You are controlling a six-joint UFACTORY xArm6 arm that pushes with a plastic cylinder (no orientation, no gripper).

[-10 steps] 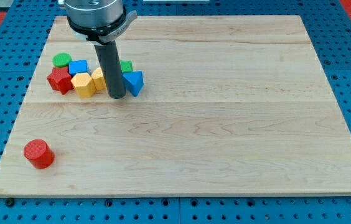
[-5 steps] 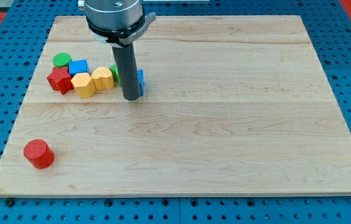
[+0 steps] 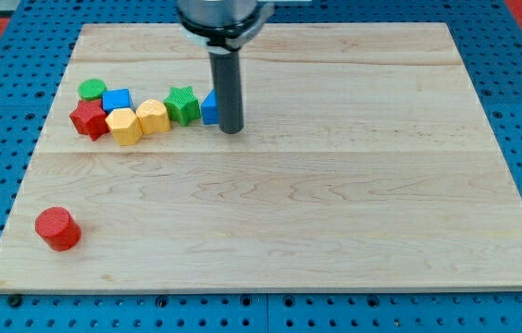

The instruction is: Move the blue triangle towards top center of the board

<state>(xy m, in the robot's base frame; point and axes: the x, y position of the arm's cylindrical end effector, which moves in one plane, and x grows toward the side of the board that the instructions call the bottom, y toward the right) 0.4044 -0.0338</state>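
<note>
Eight blocks lie on my counter point(image 3: 335, 231), a pale wooden board over a blue pegboard. My tip point(image 3: 231, 129) sits in the upper left-centre of the board, touching the right side of the blue triangle point(image 3: 209, 109); the rod hides the right part of that block, and the rest shows to its left. There is no hand on this rig, just the straight dark rod, so nothing is grasped.

Just left of the blue triangle sits the green star point(image 3: 183, 104). Beyond it, towards the view's left, the cluster runs on: a yellow block point(image 3: 153, 117), a second yellow block point(image 3: 125, 127) touching it, the red star point(image 3: 88, 119) at the far left, the blue cube point(image 3: 117, 100) above the yellows, and the green cylinder point(image 3: 93, 90) at the cluster's top left.

The red cylinder point(image 3: 57, 228) stands alone near the view's bottom left corner, well apart from everything else.

The blue triangle lies left of the board's centre line, below the top edge.
</note>
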